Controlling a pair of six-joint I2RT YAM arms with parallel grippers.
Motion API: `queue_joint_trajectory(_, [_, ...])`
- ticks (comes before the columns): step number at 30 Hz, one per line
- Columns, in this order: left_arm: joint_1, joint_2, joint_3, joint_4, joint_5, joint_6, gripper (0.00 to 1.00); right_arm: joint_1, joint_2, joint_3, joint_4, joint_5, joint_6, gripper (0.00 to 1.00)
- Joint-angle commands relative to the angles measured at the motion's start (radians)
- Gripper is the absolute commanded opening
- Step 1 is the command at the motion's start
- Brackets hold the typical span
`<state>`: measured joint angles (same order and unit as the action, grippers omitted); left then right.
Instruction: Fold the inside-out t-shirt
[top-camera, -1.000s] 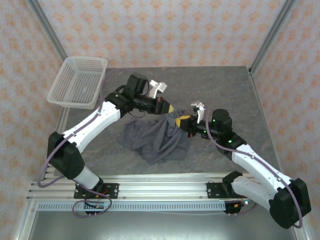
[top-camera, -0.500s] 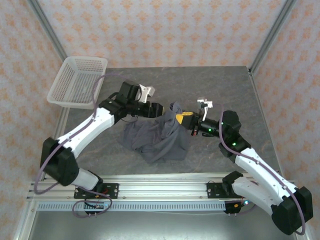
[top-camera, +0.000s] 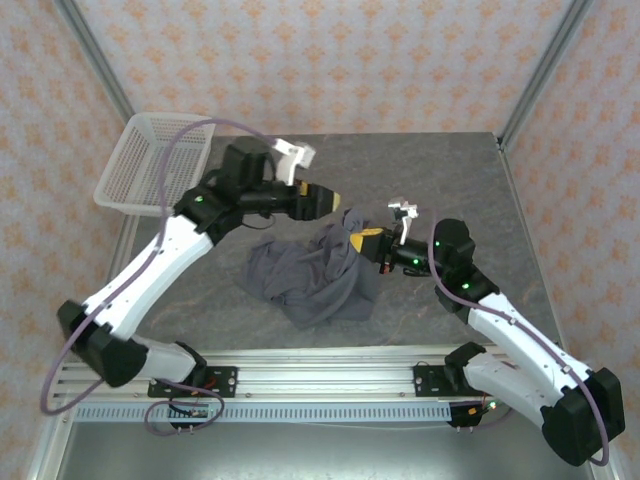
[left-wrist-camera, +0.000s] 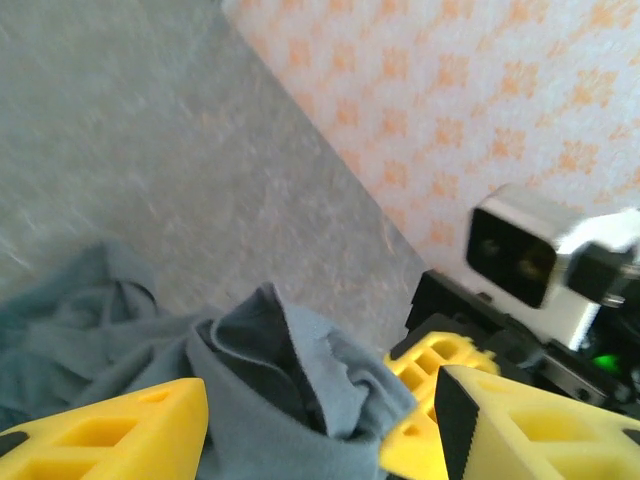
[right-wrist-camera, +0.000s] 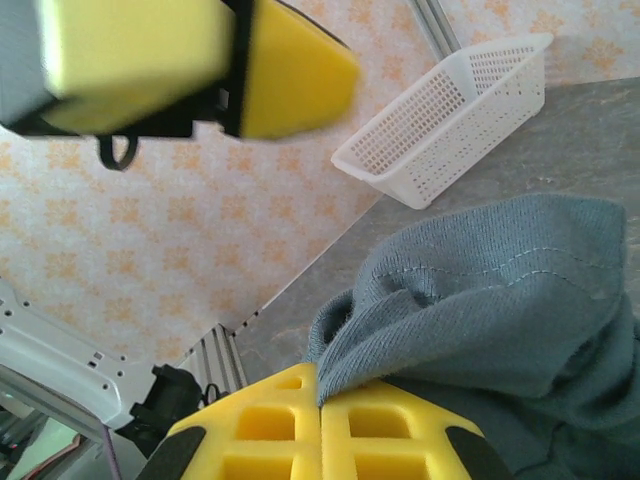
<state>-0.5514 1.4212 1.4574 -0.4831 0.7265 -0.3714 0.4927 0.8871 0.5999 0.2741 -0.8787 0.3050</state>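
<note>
one t-shirt (right-wrist-camera: 480, 290) in right gripper (right-wrist-camera: 320, 402) (tight)

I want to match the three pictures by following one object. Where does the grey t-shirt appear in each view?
Top external: the t-shirt lies crumpled mid-table, between the arms.
Left wrist: lower middle, between the fingers of the open left gripper.
Right wrist: right half, one fold pinched at the bottom edge.
Shared landmark: the right gripper, shut on the raised cloth.

place: robot test cell | evidence: patterned wall panels (top-camera: 330, 60); aluminium rail (top-camera: 320, 370); grey table (top-camera: 440, 180)
</note>
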Motion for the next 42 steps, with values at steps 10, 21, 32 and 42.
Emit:
queue_joint_trajectory(10, [-0.055,0.14,0.064,0.033,0.105,-0.128,0.46,0.003,0.005,0.035,-0.009,0.024,-0.055,0.0])
queue_joint_trajectory(21, [-0.064,0.168,0.073,-0.011,0.11,-0.107,0.36,0.003,0.009,0.043,-0.013,0.026,-0.052,0.0])
queue_joint_trajectory(32, [-0.068,0.165,0.094,0.007,0.102,-0.127,0.0,0.003,0.003,0.016,-0.069,0.077,-0.089,0.02])
queue_joint_trajectory(42, [-0.062,0.134,0.25,-0.068,0.131,-0.197,0.0,0.003,0.008,-0.202,-0.159,0.304,-0.187,0.23])
